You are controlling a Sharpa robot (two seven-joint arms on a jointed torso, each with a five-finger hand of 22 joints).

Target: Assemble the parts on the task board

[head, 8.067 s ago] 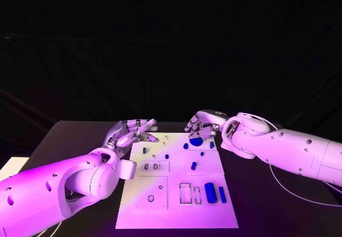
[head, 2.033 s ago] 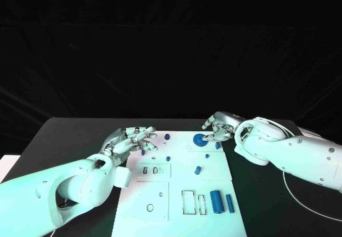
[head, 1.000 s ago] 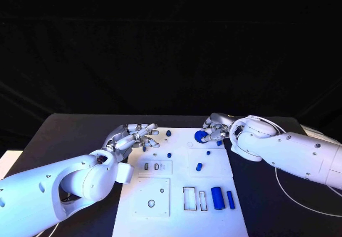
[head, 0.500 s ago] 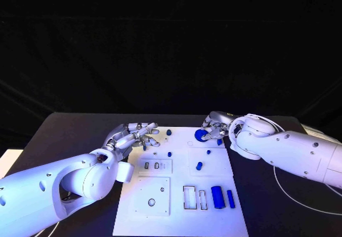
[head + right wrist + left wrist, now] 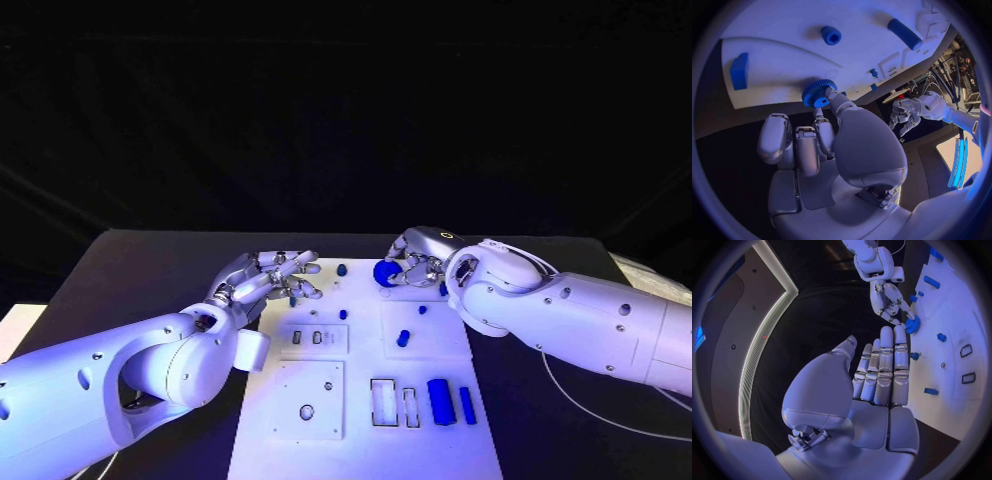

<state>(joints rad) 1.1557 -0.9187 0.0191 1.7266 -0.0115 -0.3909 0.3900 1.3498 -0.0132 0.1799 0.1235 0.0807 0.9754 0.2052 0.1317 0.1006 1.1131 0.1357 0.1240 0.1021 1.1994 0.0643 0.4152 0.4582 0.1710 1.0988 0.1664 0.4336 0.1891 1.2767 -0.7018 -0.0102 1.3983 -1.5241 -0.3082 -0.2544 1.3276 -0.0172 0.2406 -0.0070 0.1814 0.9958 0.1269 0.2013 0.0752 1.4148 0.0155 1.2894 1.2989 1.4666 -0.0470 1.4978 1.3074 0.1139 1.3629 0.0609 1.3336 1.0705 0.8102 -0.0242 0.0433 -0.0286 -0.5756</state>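
1. My right robot hand (image 5: 414, 262) pinches a blue toothed gear (image 5: 385, 271) between fingertips and thumb; the right wrist view shows the gear (image 5: 817, 93) right at the fingertips, close over the white task board (image 5: 364, 428). I hold it by the rim, I think, so that its flat face can go down onto whatever seat it belongs to.

2. The gear hangs near the task board's far edge, a little right of the middle. It does not touch the board but is held above it.

3. My left robot hand (image 5: 274, 277) holds nothing. Its fingers are loosely apart, over the far left corner of the board. In the left wrist view the fingers (image 5: 882, 367) lie straight and side by side, pointing toward the gear. I judge it is parked there to stay out of the way while remaining near the small parts.

4. Other parts rest on the board: a small peg (image 5: 342, 268) near the far edge, another small piece (image 5: 402, 337) in the middle, and two blue cylinders (image 5: 438, 400) lying side by side by the near right edge, next to the rectangular cut-outs (image 5: 379, 401).

5. The board sits mid-worktop (image 5: 116, 270), long side running away from me, so both arms reach it.

6. Judging the step: seating the gear is under way, most parts unplaced.
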